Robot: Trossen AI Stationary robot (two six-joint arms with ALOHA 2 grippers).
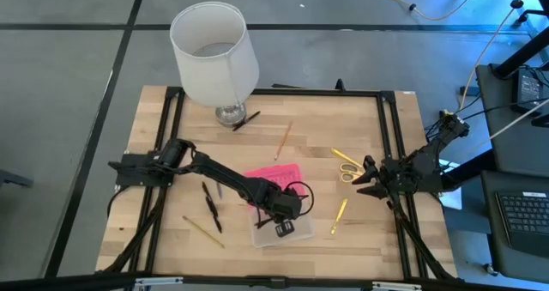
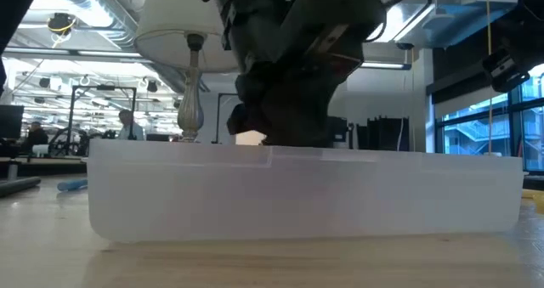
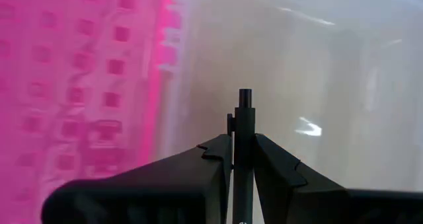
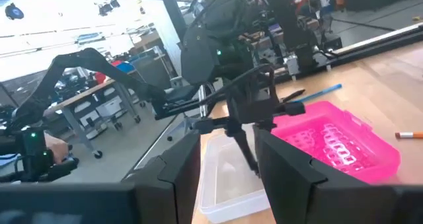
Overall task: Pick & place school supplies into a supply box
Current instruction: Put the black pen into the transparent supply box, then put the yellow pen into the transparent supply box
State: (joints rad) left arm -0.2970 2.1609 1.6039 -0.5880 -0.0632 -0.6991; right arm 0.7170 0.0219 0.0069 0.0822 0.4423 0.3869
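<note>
- On the wooden table (image 1: 283, 166), at its far left, a white lampshade (image 1: 214, 54) on a metal lamp base (image 1: 230, 112) is the largest thing standing there.
- Near the table's middle, toward the near edge, lies the supply box: its clear base (image 1: 276, 231) sits on the near side and its pink lid (image 1: 274, 176) lies folded open on the far side.
- The left arm reaches from the left edge across to the box, and the left gripper (image 1: 285, 221) hangs directly over the clear base; in the left wrist view its fingers (image 3: 208, 161) are clamped on a thin black pen (image 3: 244, 145) that points down into the tray.
- The right gripper (image 1: 369, 176) waits near the right edge, its fingers (image 4: 281, 158) spread apart with nothing between them.
- Just left of the right gripper lie the yellow-handled scissors (image 1: 346, 164).
- A yellow pencil (image 1: 340, 215) lies right of the box, near the near edge.
- A tan wooden pencil (image 1: 284, 139) lies on the far side of the pink lid, close to it.
- Left of the box lie a black pen (image 1: 211, 208) and, nearer the front, another yellow pencil (image 1: 203, 232).
- A grey-blue pen (image 4: 316, 94) shows beyond the pink lid in the right wrist view.
</note>
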